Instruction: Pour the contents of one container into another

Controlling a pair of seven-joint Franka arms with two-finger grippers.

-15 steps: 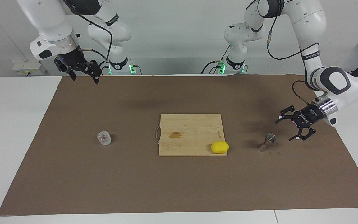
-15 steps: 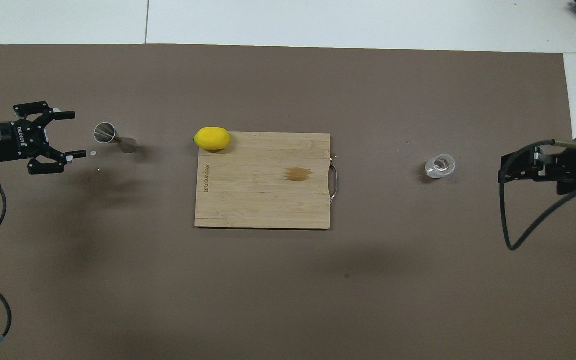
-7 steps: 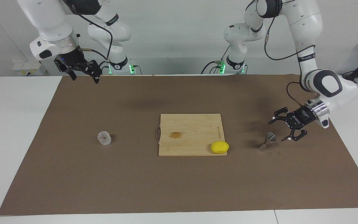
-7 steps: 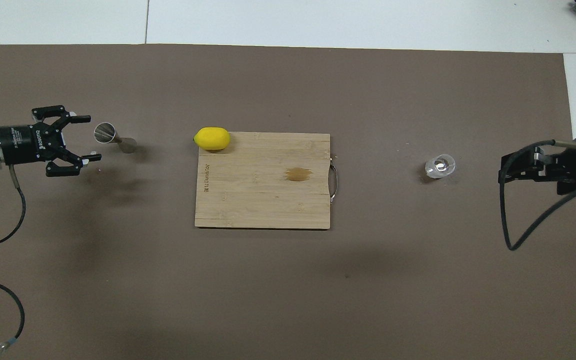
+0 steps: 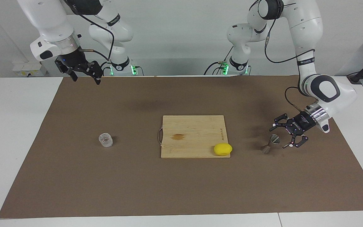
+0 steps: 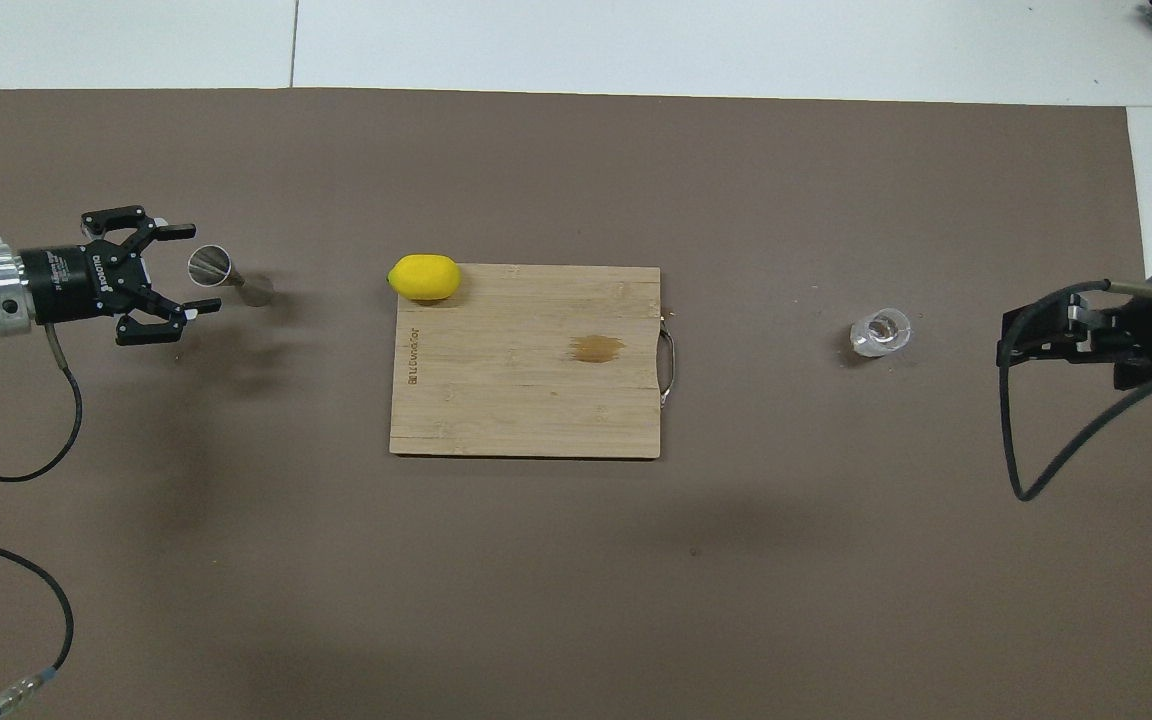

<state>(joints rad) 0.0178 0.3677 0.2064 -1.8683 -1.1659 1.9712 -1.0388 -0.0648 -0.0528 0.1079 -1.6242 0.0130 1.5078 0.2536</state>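
The left gripper (image 5: 281, 137) was held wide open and empty just beside the jigger (image 5: 270, 143), probably to grasp it, while the glass cup (image 5: 105, 139) stood untouched near the right arm's end, the right gripper (image 5: 83, 74) waiting open above.

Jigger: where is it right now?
The jigger stands on the brown mat toward the left arm's end of the table, beside the board's lemon corner, with the open left claw right next to it.

Two white Franka arms (image 5: 307, 22) are showing black joint bands, trailing black cables, wearing silver wrist rings and black skeletal two-finger grippers; green lights are glowing at their bases.
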